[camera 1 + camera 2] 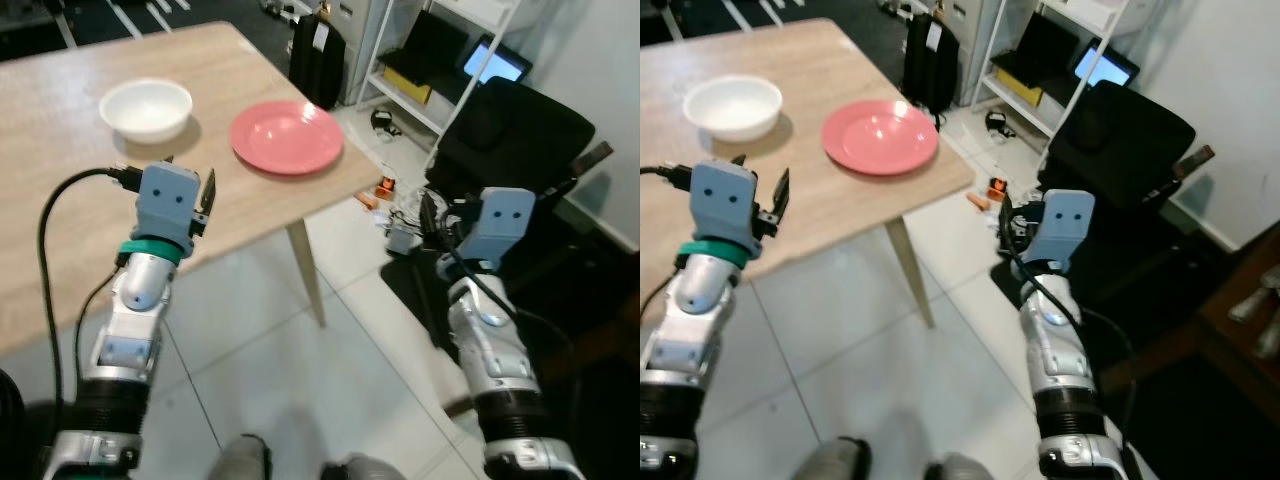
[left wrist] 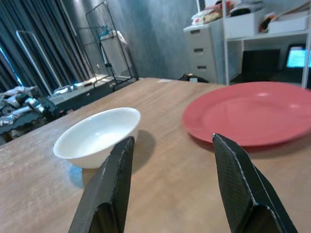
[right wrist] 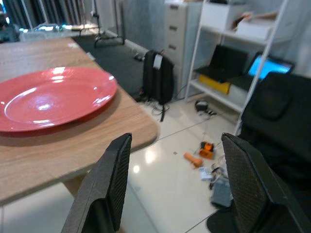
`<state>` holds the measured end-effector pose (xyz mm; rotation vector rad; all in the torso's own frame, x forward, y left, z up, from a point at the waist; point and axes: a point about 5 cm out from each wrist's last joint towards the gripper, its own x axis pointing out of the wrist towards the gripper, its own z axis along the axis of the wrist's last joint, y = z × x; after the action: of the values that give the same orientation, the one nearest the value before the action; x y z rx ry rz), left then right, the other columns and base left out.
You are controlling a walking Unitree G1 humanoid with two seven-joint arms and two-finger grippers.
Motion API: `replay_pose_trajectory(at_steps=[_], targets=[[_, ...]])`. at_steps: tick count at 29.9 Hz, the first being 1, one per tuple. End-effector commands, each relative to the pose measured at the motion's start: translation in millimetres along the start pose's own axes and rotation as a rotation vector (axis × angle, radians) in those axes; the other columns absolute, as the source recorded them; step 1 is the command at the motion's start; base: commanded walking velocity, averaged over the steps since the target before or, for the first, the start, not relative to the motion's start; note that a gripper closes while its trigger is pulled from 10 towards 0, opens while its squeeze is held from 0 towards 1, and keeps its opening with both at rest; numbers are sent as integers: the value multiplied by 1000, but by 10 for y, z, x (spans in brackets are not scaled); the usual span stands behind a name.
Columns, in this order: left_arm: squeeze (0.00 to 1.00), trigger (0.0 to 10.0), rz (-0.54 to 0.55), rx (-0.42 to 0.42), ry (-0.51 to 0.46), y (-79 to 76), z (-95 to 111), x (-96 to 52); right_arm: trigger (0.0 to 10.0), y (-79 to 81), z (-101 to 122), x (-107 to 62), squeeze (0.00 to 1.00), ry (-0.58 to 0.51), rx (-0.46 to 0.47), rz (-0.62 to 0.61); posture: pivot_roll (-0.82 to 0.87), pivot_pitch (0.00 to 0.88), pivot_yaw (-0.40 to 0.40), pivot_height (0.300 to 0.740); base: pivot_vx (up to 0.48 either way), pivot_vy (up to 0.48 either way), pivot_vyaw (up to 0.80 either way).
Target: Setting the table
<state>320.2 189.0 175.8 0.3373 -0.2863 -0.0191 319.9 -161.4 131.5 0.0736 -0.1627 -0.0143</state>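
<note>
**Observer A:** Room status: white tiled floor (image 1: 250, 340), a light wooden worktop (image 1: 60, 190) on angled legs, a white shelving unit (image 1: 440, 70) along the far wall, a black office chair (image 1: 510, 140) near the worktop's corner. A black backpack (image 3: 158, 77) leans against grey drawers, and small orange items (image 3: 199, 153) lie on the tiles.

**Observer B:** Position of the tableware?

**Observer A:** The white bowl (image 1: 146, 108) and the pink plate (image 1: 287, 136) both rest on the worktop, near each other but apart. The plate lies close to the worktop's corner; the bowl lies further in, on the robot's left.

**Observer B:** Left gripper state?

**Observer A:** The left gripper (image 2: 170, 160) is raised above the near edge of the worktop, fingers spread and holding nothing. Its wrist view looks between the two black fingers (image 2: 114, 184) at the bowl and the plate ahead.

**Observer B:** Right gripper?

**Observer A:** The right gripper (image 3: 175, 165) hangs over the floor, off the worktop's corner, fingers likewise spread and holding nothing. The plate lies ahead of it, untouched. A black cable (image 1: 60, 200) loops from the left wrist.
</note>
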Motion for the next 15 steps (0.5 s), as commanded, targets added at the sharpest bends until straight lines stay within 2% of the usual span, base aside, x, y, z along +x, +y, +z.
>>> replay_pose_trajectory(at_steps=[1,15], targets=[[55,10000,-21,-6,5,-46,5,0,10000,-70,-28,-26,0,11,-12,-28,91,6,-5,740,480,0,0],[47,10000,-81,-11,11,-130,9,-2,10000,-40,-8,-7,0,5,-6,-31,95,2,0,740,480,0,0]])
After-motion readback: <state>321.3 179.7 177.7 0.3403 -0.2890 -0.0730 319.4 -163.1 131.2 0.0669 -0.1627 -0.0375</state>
